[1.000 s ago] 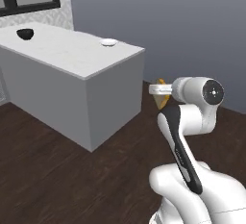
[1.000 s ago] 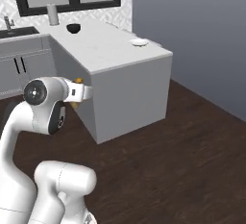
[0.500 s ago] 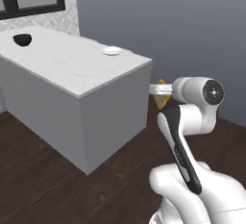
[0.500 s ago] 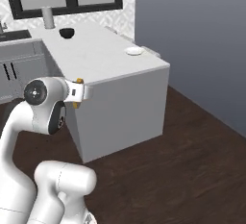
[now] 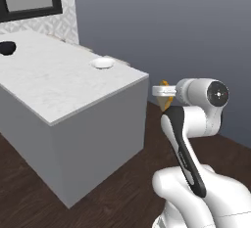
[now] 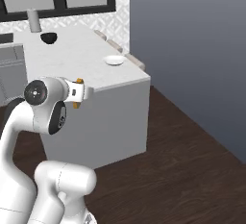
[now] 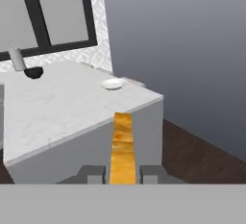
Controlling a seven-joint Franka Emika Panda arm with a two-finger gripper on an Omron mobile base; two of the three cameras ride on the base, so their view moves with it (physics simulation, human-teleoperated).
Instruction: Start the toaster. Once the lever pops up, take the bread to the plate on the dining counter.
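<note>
Dark wood plank floor [image 6: 192, 170], plain grey wall [image 5: 186, 21], black-framed window [image 7: 43, 11] over patterned tile backsplash [image 6: 122, 6]

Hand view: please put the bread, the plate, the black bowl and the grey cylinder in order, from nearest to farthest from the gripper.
1. The bread, edge-on between the fingers of the gripper.
2. The plate, near the far right corner of the dining counter.
3. The black bowl and the grey cylinder, far left by the window; these two are too close to rank.
</note>
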